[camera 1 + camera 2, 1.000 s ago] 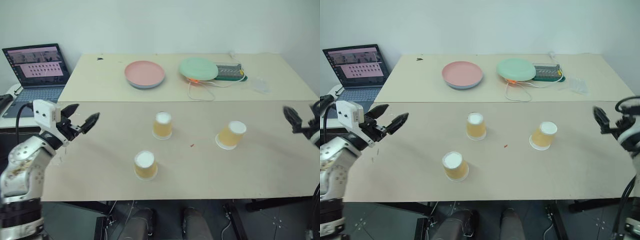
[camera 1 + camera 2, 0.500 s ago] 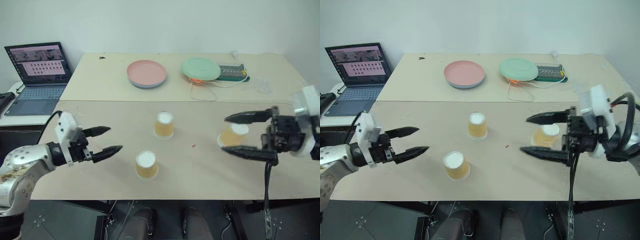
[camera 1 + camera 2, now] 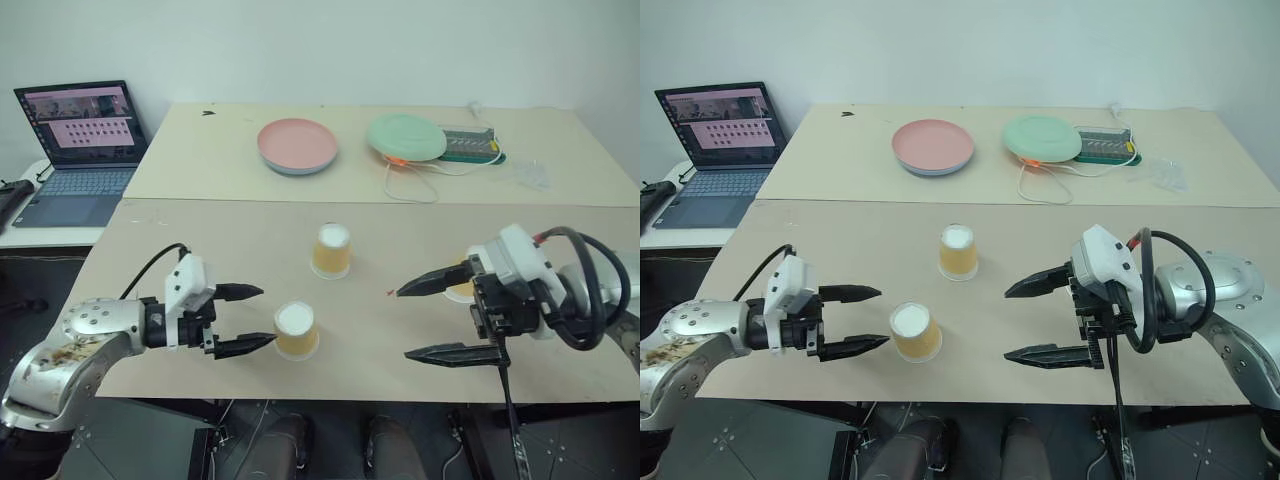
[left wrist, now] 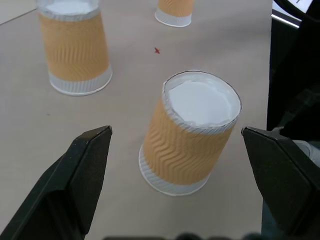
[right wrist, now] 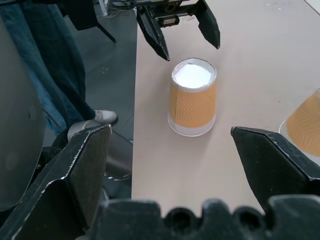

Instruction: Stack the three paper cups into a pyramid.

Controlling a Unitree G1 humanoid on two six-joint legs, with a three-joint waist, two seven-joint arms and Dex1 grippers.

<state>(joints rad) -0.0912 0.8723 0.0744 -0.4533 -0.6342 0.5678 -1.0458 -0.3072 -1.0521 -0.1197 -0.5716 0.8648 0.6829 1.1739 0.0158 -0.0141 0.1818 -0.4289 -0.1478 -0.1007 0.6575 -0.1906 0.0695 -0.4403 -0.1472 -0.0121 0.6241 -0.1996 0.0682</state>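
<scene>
Three paper cups stand upside down on the near table. The near cup (image 3: 297, 330) is closest to the front edge, the middle cup (image 3: 332, 250) is behind it, and the right cup (image 3: 461, 287) is mostly hidden by my right hand. My left gripper (image 3: 268, 316) is open, its fingertips just left of the near cup and not touching it. In the left wrist view the near cup (image 4: 192, 145) sits ahead, between the spread fingers (image 4: 85, 170). My right gripper (image 3: 403, 323) is open and empty, pointing left toward the near cup from some distance.
On the far table lie a pink plate (image 3: 297, 145), a green plate (image 3: 405, 137), a power strip (image 3: 470, 145) with cables, and clear plastic (image 3: 530, 175). A laptop (image 3: 80, 140) stands open at the far left. The near table's front edge (image 3: 300, 398) runs just below both grippers.
Both arms have swung inward from the table's ends. The left gripper has come right, beside the near cup. The right gripper has come left, in front of the right cup. Both stay open.
</scene>
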